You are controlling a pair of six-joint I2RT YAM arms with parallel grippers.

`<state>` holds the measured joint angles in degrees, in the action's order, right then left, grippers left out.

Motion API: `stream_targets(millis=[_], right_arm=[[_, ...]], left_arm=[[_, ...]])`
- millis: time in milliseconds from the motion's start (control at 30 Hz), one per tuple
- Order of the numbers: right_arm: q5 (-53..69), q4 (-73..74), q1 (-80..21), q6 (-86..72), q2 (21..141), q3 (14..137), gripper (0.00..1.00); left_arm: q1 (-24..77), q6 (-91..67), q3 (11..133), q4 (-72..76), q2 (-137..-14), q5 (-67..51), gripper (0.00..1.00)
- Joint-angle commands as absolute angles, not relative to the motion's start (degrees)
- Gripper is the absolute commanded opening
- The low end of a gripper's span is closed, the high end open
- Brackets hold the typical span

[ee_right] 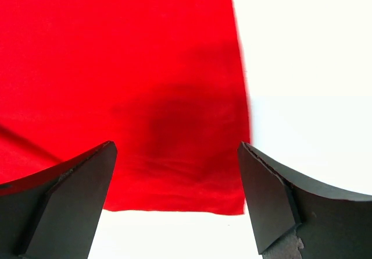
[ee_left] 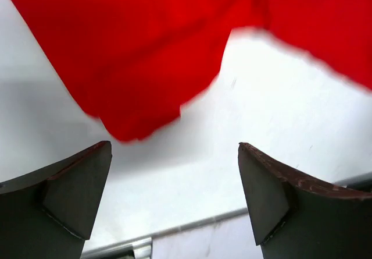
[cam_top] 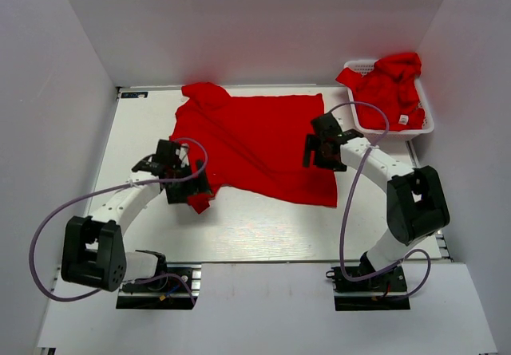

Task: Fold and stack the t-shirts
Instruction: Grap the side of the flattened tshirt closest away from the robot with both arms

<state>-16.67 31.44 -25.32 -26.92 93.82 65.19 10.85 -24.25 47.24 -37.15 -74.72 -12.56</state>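
One red t-shirt lies spread on the white table, with a sleeve at its near left corner. My left gripper is open and empty just over that sleeve. The left wrist view shows the sleeve ahead of the open gripper, apart from it. My right gripper is open over the shirt's right edge. In the right wrist view it hovers above the shirt's hem corner and holds nothing. More red shirts are heaped in the basket, one with a white tag.
The white lattice basket stands at the far right corner of the table. White walls close in the back and both sides. The table's near metal edge shows below the left fingers. Purple cables loop beside both arms.
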Motion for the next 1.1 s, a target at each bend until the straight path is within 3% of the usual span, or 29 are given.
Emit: stream_targets(millis=[0,267,533,667,767,800,867,967,1067], right_arm=[[-19.2,33.3,-24.0,-28.6,91.3,64.5,0.90],[-19.0,33.6,-22.0,-28.6,90.3,64.1,0.90],[-18.7,33.7,-20.7,-29.0,88.9,62.5,0.90],[-18.4,33.8,-20.3,-29.4,88.9,62.0,0.90],[-18.4,34.1,-19.9,-30.0,88.5,61.4,0.90],[-18.2,34.2,-20.0,-30.1,88.6,61.2,0.90],[-18.4,34.7,-19.7,-30.3,88.0,61.1,0.90],[-18.5,34.9,-19.6,-30.3,87.5,60.8,0.90],[-17.8,35.2,-19.6,-28.1,86.5,60.3,0.90]], left_arm=[[13.6,-28.1,42.6,-39.1,-68.5,-15.6,1.00],[16.4,-34.4,39.6,-40.3,-69.2,-5.2,1.00],[18.1,-34.4,41.4,-36.7,-75.1,0.1,0.82],[18.1,-35.0,43.2,-35.7,-78.1,3.2,0.69],[18.1,-35.5,44.6,-35.7,-80.1,5.1,0.52],[18.1,-35.5,45.1,-35.7,-80.1,5.8,0.41],[18.1,-35.5,45.9,-35.7,-81.5,5.8,0.30],[18.1,-34.9,45.9,-35.7,-81.5,5.8,0.00],[18.1,-33.5,46.4,-37.3,-80.8,5.8,0.00]])
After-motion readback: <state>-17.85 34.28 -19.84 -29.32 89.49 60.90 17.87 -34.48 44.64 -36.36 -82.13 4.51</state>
